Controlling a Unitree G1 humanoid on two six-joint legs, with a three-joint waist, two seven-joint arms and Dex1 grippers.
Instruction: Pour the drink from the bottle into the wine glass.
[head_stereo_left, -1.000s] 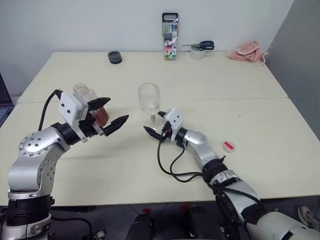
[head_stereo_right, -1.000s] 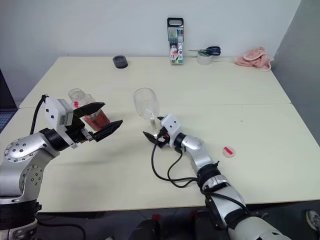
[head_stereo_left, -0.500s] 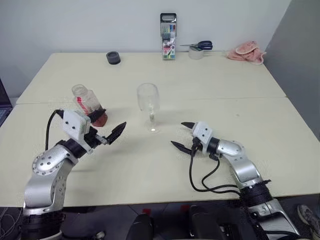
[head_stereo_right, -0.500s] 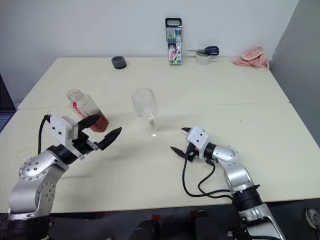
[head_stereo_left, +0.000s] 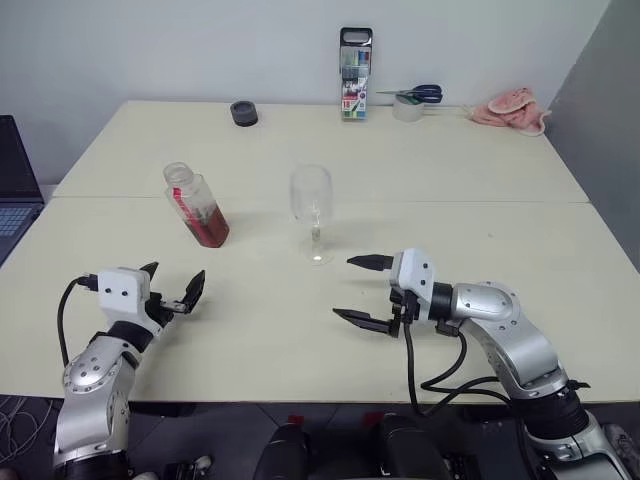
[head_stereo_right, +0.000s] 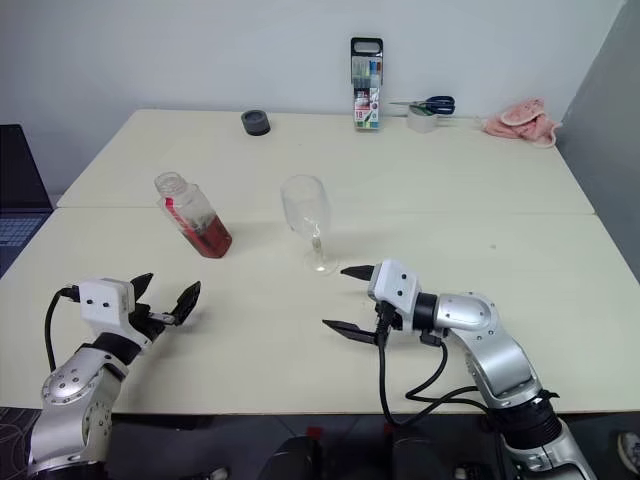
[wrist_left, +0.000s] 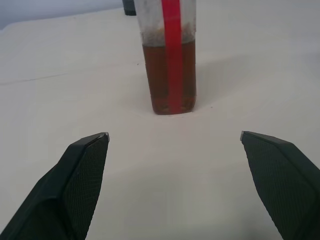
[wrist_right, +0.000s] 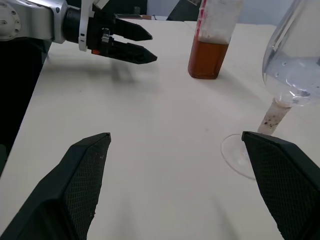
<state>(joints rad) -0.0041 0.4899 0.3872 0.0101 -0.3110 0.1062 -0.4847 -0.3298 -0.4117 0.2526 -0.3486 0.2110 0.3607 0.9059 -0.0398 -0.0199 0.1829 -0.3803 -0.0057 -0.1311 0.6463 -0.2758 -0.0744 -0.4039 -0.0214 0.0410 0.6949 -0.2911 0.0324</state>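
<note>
**Bottle uncapped and standing; both grippers empty, left one lined up on it**

Bottle (head_stereo_left: 196, 205): clear plastic, squarish, with a red label stripe and no cap on its neck. It stands left of centre in the left eye view, long axis nearly upright with a slight lean. The drink (head_stereo_left: 211, 227), reddish-brown, fills only its lower part.

Wine glass (head_stereo_left: 312, 200): at frame centre, upright on its foot, just right of the bottle and apart from it. The bowl looks empty, so pouring is judged not yet begun.

Left gripper (head_stereo_left: 172, 292): lower left of frame, fingers spread wide, holding nothing. The bottle lies beyond it, further up the frame. In the left wrist view the bottle stands straight ahead, centred between the two fingertips (wrist_left: 95, 145). This is the nearer arm, suited to a side grasp across the body.

Right gripper (head_stereo_left: 360, 292): lower centre, below the glass, fingers released, empty, pointing toward frame left.

Table (head_stereo_left: 500, 210): pale. Along its far edge are a marker-pen case (head_stereo_left: 355, 60), a black tape roll (head_stereo_left: 243, 113), scissors (head_stereo_left: 412, 94) and a pink cloth (head_stereo_left: 510, 105).
</note>
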